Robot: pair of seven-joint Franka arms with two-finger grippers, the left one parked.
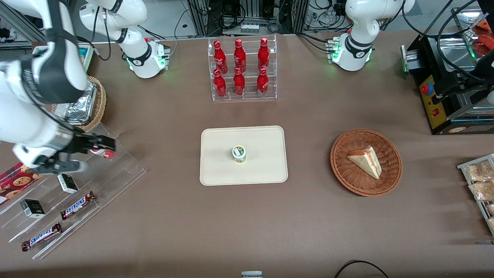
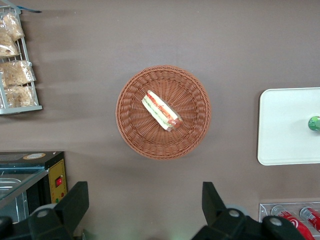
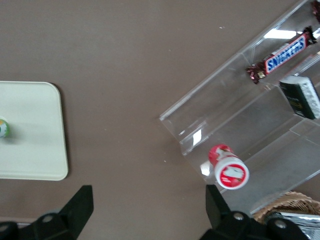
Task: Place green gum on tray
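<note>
Green gum [image 1: 239,153]: upright near the centre of the tray [image 1: 216,173], mid-frame in the front view.
Gripper [image 1: 101,145]: left of frame, above the red gum [image 1: 105,153]; fingers spread wide, holding nothing.

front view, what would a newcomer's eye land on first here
Likely the green gum standing upright alone mid-tray, then the red bottles racked farther from the camera. The gripper hangs open above the clear display stand, over the red gum.
</note>
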